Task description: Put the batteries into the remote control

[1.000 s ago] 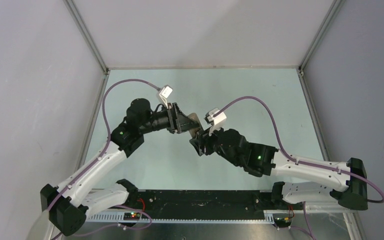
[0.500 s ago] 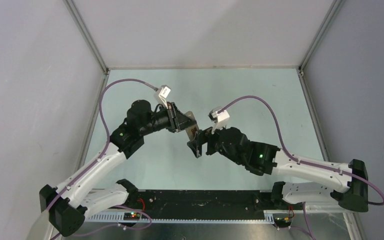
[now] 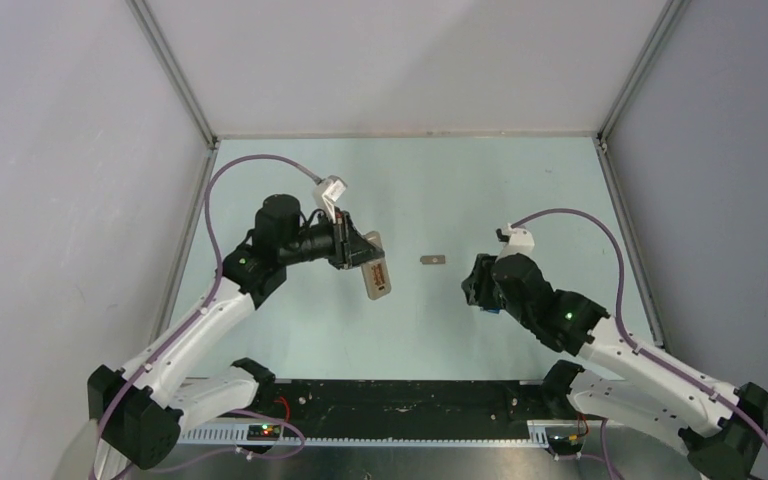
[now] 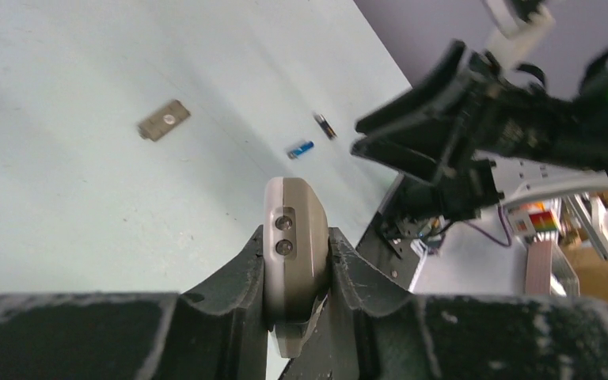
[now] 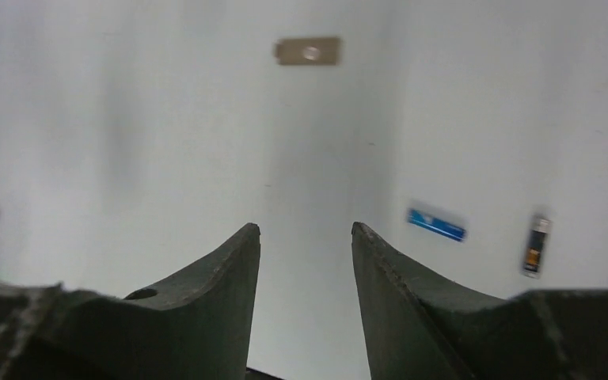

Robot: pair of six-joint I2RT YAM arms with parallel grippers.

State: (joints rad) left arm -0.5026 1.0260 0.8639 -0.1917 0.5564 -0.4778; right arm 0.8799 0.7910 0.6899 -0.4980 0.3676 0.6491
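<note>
My left gripper is shut on the remote control and holds it above the table, tan back with its slot facing up. In the left wrist view the remote sits edge-on between the fingers. The blue battery and the dark battery lie on the table just right of my right gripper, which is open and empty above the table. Both batteries also show in the left wrist view, blue and dark. In the top view the right gripper covers them.
A small tan battery cover lies flat on the table between the two grippers; it also shows in the left wrist view and the right wrist view. Grey walls with metal frame rails enclose the table.
My right gripper has drawn back to the right, away from the remote, and the battery cover now lies on the table. The left gripper has tipped the remote down and slightly left.
</note>
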